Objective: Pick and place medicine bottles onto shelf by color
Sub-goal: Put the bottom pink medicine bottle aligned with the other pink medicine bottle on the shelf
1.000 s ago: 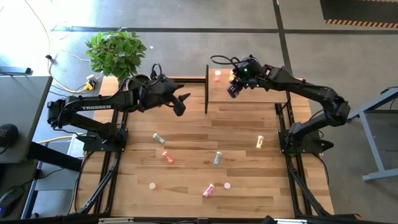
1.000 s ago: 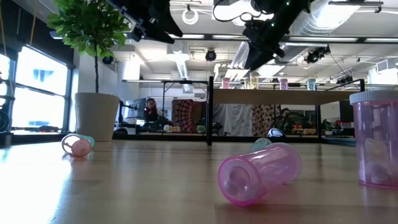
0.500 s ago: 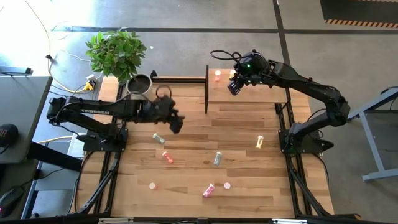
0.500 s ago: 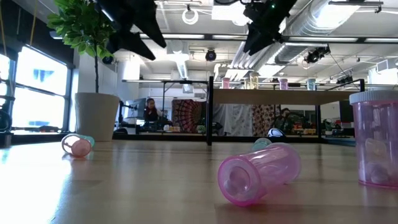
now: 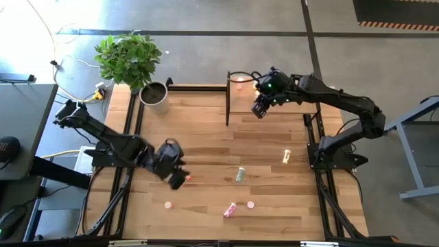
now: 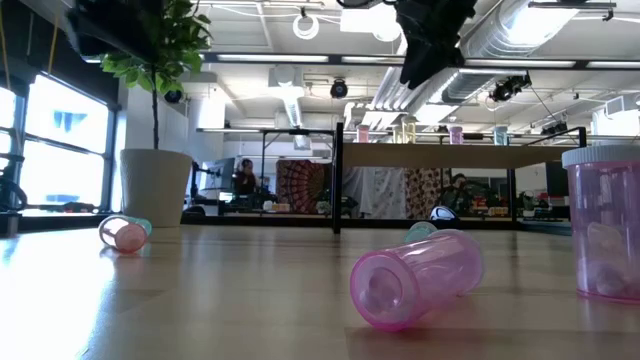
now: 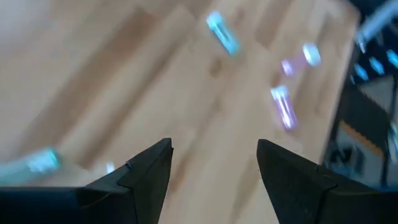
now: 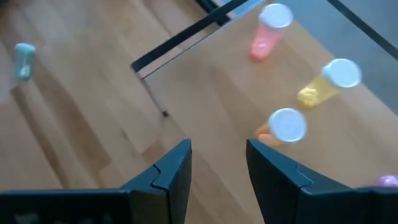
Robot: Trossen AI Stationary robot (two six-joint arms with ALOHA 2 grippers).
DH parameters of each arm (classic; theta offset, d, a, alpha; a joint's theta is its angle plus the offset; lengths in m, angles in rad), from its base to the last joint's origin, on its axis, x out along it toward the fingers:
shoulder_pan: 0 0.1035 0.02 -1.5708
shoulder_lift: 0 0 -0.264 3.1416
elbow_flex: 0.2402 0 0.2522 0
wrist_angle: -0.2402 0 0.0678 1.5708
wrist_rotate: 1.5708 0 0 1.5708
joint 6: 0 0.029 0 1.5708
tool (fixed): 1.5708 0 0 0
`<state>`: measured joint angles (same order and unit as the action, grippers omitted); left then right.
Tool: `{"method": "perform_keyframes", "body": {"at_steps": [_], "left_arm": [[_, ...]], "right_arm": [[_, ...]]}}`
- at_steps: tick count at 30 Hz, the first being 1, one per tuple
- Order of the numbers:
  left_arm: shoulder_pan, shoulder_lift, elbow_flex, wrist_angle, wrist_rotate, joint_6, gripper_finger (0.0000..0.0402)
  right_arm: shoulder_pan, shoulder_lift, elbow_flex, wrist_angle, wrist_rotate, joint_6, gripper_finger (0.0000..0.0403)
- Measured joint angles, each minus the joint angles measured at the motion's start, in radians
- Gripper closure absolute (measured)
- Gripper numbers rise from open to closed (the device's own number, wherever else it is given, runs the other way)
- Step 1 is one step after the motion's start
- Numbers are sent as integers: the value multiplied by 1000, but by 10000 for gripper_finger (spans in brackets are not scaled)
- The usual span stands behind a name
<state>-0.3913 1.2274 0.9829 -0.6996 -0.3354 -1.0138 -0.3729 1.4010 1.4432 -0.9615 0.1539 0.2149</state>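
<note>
Left hand [image 5: 177, 180], fingers apart w/ nothing between them, moves well above the striped wooden table [image 5: 206, 144] toward its left edge, right by the small orange-red cylindrical bottle [image 5: 186, 178]; looks like the pick step, so next it likely moves on to the pink bottle nearer the front left. Right hand [image 5: 259, 110], also spread & empty, hangs over the raised light-wood shelf [image 5: 274, 120] at the far right corner, where pink [image 8: 267, 31], yellow [image 8: 326, 82] & orange [image 8: 280, 126] white-capped bottles stand.

One camera looks straight down on the whole bench [image 5: 206, 123], another level along its top, and each wrist camera peers down close, the left seemingly blurred.
</note>
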Motion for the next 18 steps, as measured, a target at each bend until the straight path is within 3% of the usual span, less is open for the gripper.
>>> {"method": "perform_keyframes", "body": {"at_steps": [5,13,18], "left_arm": [[-167,21,0,-23,-3,-64,174],[-430,125,0,-22,-228,-266,174],[-540,223,0,-22,-253,-443,174]], "right_arm": [[46,0,-1,0,0,14,258],[103,0,-1,0,0,56,258],[131,0,-2,0,0,85,258]]}}
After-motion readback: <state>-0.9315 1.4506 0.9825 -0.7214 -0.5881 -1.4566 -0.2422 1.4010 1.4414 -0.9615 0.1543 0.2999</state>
